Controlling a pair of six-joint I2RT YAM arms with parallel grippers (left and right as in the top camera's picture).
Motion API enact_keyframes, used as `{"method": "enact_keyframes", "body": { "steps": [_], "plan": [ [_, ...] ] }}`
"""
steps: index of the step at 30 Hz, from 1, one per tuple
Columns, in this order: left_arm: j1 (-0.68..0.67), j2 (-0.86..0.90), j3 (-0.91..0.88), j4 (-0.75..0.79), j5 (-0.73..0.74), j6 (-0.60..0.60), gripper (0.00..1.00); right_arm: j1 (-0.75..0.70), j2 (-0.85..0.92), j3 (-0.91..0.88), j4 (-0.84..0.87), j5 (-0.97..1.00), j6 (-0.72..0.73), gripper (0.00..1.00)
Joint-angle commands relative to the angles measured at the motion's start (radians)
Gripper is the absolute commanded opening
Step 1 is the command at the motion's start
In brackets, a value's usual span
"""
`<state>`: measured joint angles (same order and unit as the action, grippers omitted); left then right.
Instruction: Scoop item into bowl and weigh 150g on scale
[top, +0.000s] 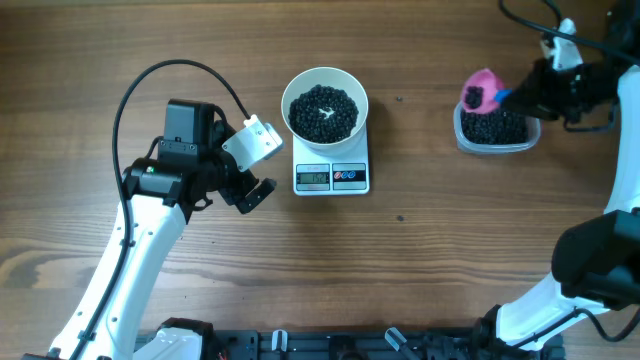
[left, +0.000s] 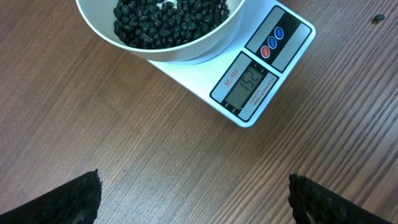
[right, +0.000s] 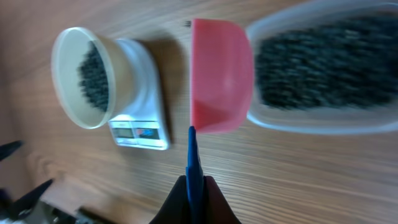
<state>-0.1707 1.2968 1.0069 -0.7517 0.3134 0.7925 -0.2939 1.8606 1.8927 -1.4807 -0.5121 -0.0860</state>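
The white bowl (top: 325, 103) of black beans (top: 322, 112) stands on the white scale (top: 332, 176), whose display (left: 249, 83) is lit. My left gripper (top: 250, 170) hovers open just left of the scale, nothing between its fingers (left: 74, 199). At the far right my right gripper (top: 520, 96) is shut on the blue handle (right: 193, 168) of a pink scoop (top: 480, 92). The scoop carries some beans and sits over the left rim of the clear tub (top: 495, 130). In the right wrist view the scoop's pink bowl (right: 221, 74) is beside the bean-filled tub (right: 323, 68).
The wooden table (top: 420, 260) carries only the scale with its bowl and the tub. The right arm's base (top: 600, 265) and cables (top: 560, 20) fill the right edge. A black rail (top: 330, 345) runs along the front.
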Motion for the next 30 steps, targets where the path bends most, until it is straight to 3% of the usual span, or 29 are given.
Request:
{"method": "enact_keyframes", "body": {
  "steps": [1,8,16,19,25,30],
  "plan": [
    [0.005,0.001,-0.008,0.002,0.019,0.016,1.0,0.01,-0.026,0.02,-0.023,0.188,0.054,0.04],
    [0.005,0.001,-0.008,0.002,0.019,0.016,1.0,0.053,-0.025,0.019,-0.023,0.418,0.171,0.05],
    [0.005,0.001,-0.008,0.002,0.019,0.016,1.0,0.348,-0.003,0.016,-0.035,0.904,0.354,0.04],
    [0.005,0.001,-0.008,0.002,0.019,0.016,1.0,0.403,0.01,0.016,-0.069,0.985,0.375,0.04],
    [0.005,0.001,-0.008,0.002,0.019,0.016,1.0,0.408,0.013,0.017,-0.031,0.906,0.372,0.04],
    [0.005,0.001,-0.008,0.002,0.019,0.016,1.0,0.408,0.013,0.056,0.081,0.561,0.292,0.04]
  ]
}}
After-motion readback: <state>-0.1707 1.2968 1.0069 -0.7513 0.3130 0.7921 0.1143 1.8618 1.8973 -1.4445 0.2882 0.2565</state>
